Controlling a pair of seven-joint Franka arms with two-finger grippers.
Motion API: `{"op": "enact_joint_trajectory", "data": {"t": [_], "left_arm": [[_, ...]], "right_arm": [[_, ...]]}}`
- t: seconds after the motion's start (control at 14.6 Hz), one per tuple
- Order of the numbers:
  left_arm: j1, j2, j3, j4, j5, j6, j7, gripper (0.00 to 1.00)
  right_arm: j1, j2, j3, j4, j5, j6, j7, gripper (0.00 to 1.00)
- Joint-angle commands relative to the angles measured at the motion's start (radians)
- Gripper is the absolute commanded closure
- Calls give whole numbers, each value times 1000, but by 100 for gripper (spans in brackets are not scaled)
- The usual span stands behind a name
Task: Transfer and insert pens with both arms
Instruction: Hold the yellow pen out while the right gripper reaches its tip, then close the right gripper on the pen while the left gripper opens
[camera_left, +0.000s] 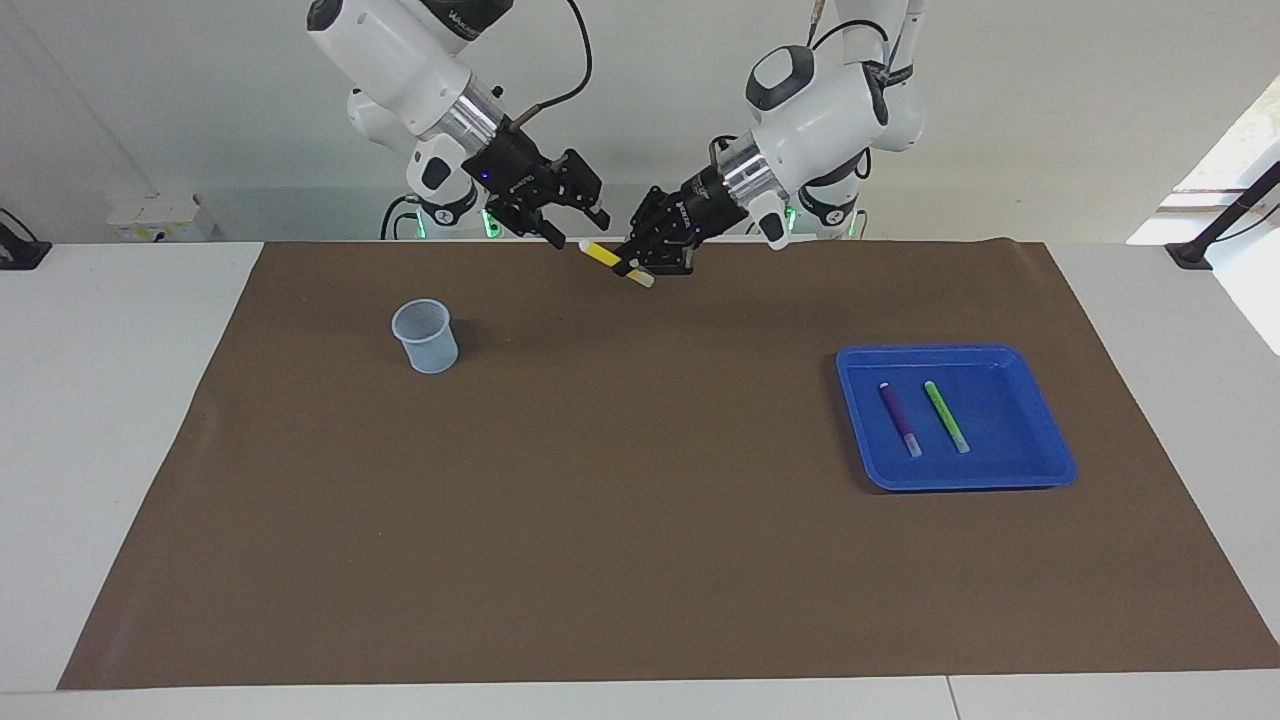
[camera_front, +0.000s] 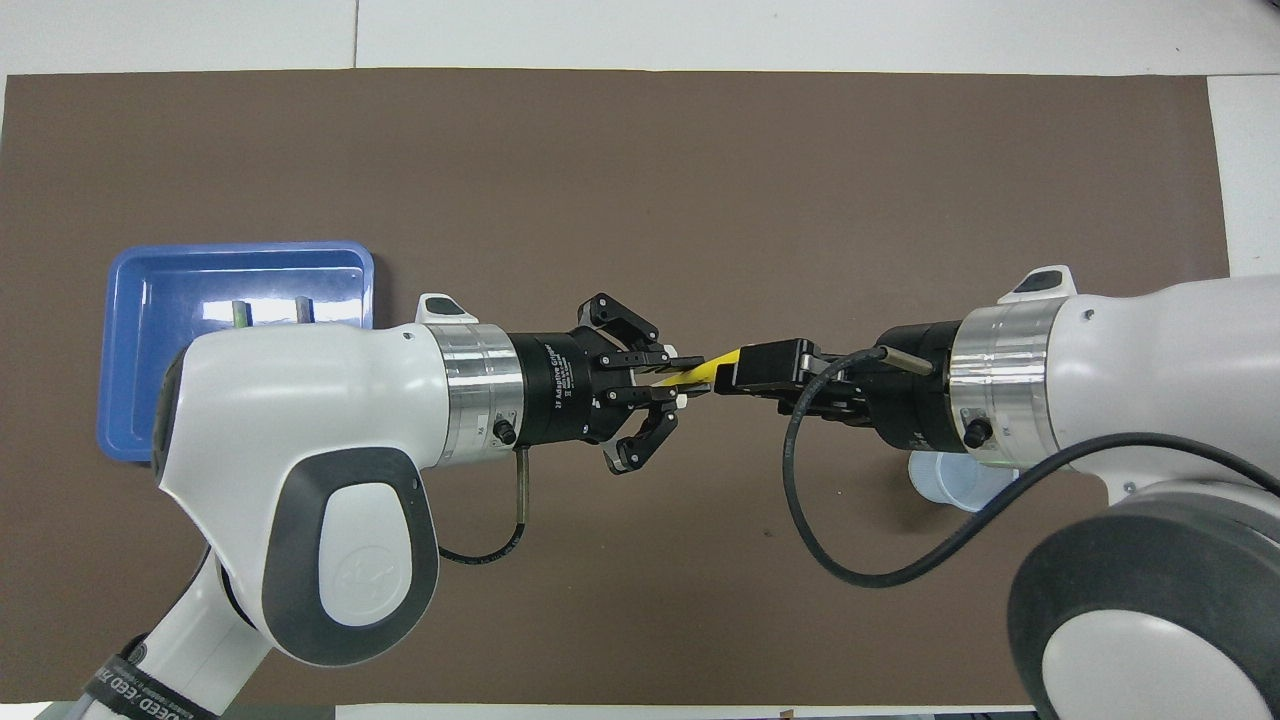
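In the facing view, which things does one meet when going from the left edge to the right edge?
Cup → right gripper → yellow pen → left gripper → purple pen → green pen, both pens lying in the blue tray.

Brown mat (camera_left: 620, 520) on white table (camera_left: 100, 400); wall socket (camera_left: 160, 218) nr right arm's end.

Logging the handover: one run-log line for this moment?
phase: handover | left gripper: holds yellow pen | right gripper: open at pen's free end
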Motion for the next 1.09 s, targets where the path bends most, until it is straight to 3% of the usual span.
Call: {"op": "enact_joint_trajectory", "data": {"t": [0.0,0.34,0.55,0.89,1.02], "left_arm": [[-4,-33,3,-38,-18,17,-7,100],[-4,-33,1,-38,-18,16,-5,100],[-4,-33,3,-38,-18,17,-5,100],[-4,-33,1,-38,-18,19,-5,100],[-4,-33,1,-38,-18,20,-5,100]], "right_arm": [[-1,-14,3,-20,12,29,-12,36],[-3,6,5,-16,12,81,-20,36],[2,5,5,-18,12,119,-15,53],[2,5,20,-20,12,117,-11,59],[2,5,20,-20,12,117,-9,66]]}}
